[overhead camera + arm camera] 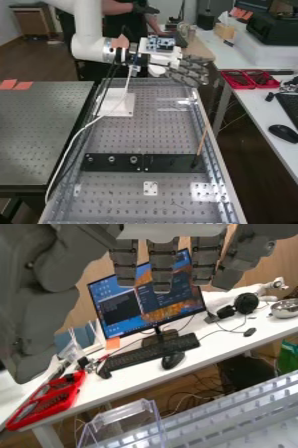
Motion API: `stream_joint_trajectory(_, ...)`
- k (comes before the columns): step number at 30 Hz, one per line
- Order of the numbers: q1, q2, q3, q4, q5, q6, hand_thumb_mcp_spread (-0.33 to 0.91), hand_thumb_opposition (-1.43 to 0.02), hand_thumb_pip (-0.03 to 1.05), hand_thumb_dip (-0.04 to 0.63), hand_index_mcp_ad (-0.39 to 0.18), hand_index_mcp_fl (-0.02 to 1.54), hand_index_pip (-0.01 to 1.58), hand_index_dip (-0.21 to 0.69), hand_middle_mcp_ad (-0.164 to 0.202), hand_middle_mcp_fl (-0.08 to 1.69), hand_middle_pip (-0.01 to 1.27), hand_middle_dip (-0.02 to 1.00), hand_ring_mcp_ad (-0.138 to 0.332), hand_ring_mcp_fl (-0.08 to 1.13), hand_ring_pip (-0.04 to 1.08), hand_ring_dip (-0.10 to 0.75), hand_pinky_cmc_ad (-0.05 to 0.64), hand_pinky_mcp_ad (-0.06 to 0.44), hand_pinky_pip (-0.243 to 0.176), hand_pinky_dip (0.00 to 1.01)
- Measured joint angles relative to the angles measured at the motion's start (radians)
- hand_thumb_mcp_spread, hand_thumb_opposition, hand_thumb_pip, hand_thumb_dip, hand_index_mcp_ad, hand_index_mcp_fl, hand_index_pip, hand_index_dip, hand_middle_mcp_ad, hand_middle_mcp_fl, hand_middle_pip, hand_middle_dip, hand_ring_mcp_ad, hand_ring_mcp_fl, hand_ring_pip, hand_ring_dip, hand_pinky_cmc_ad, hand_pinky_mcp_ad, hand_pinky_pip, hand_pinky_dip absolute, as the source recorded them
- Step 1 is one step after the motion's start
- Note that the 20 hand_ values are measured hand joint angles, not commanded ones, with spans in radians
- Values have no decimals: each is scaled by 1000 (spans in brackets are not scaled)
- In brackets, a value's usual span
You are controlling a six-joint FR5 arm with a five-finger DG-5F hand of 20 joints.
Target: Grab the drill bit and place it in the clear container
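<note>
Hand (174,71) by far right corner of worktop (120,137), fingers (161,266) released; clear container (126,413) near right edge; keyboard (149,355) on side desk (249,103).

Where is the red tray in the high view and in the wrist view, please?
High view: the red tray sits on the white table at the right, near the bench's far end.
Wrist view: the red tray lies on the white table, off one end of the black keyboard.
Shared landmark: the black mouse, next to the keyboard.
</note>
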Motion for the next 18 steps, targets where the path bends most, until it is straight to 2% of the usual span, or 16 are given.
stream_joint_trajectory(4, 0, 22, -11, 6, 42, 0, 283, -714, 358, 89, -98, 37, 108, 138, 75, 24, 140, 175, 222, 12, 75, 5, 291, 168, -122, 304)
stream_joint_trajectory(18, -9, 56, 4, -38, 28, -37, 286, -714, 318, 86, -98, 37, 108, 154, 75, 24, 140, 175, 234, 12, 79, 5, 328, 168, -136, 304)
